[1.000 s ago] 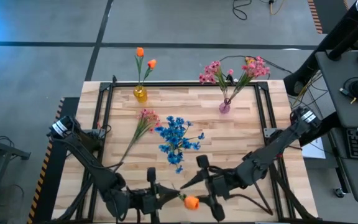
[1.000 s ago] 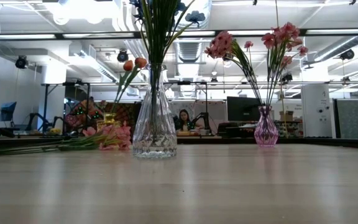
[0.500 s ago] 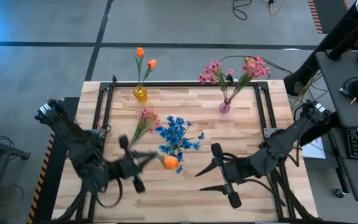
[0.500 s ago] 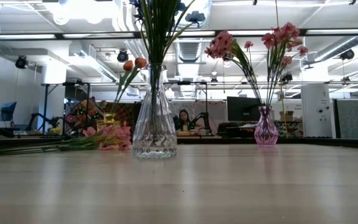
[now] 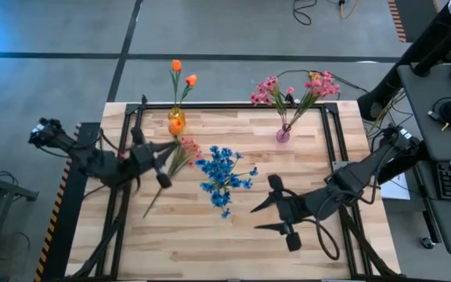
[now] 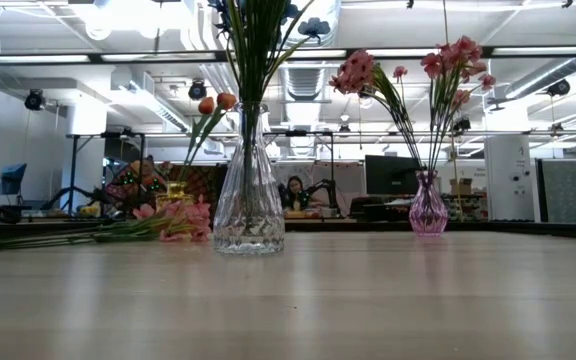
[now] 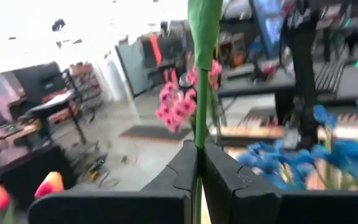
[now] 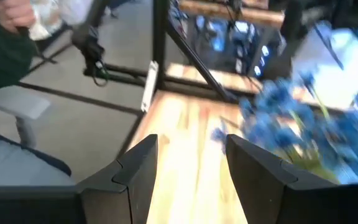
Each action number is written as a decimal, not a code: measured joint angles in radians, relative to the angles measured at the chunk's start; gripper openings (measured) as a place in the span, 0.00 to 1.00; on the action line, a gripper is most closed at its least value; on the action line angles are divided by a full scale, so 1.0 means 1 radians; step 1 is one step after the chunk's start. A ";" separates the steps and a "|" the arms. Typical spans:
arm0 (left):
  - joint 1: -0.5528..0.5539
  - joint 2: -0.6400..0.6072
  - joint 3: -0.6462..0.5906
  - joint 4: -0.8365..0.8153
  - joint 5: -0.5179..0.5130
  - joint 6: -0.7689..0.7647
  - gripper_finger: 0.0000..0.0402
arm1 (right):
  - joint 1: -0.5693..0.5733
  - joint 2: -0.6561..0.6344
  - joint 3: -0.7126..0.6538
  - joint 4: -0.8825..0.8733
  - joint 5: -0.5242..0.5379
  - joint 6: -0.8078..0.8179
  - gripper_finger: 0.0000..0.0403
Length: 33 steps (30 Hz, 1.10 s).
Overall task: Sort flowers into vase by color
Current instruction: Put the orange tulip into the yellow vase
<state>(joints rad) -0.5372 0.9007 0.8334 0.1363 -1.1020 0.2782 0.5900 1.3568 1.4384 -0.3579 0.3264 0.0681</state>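
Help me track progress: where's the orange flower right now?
High view: the orange flower is in the left gripper, far left, just before the yellow vase.

- One camera looks straight down on my whole counter and both my arms.
- Another sits at counter height, looking level across into the room; both show the clear vase of blue flowers.
- My left wrist camera looks close along a green stalk.
- My right wrist camera looks across the counter's edge.
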 joint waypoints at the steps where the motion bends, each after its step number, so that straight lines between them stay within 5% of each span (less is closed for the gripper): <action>1: 0.032 -0.029 -0.040 0.059 0.051 0.028 0.00 | 0.000 -0.008 0.000 -0.031 0.010 0.019 0.45; 4: 0.138 -0.108 -0.141 0.208 0.189 0.112 0.00 | -0.002 -0.026 0.000 -0.129 0.056 0.082 0.45; 8: 0.292 -0.186 -0.223 0.294 0.226 0.144 0.00 | -0.002 -0.044 -0.002 -0.228 0.095 0.169 0.45; 12: 0.477 -0.203 -0.271 0.356 0.430 0.096 0.00 | -0.002 -0.047 -0.030 -0.246 0.095 0.183 0.44; 25: 1.012 -0.094 -0.339 0.339 0.659 -0.087 0.00 | -0.010 -0.039 -0.107 -0.227 0.121 0.241 0.44; 28: 1.103 -0.055 -0.346 0.342 0.765 -0.112 0.00 | -0.010 -0.039 -0.120 -0.228 0.123 0.263 0.44; 33: 1.194 0.012 -0.351 0.354 0.780 -0.149 0.00 | -0.010 -0.033 -0.125 -0.221 0.151 0.275 0.44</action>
<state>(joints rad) 0.6572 0.9123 0.4825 0.4900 -0.3222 0.1291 0.5797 1.3242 1.3129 -0.5789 0.4770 0.3428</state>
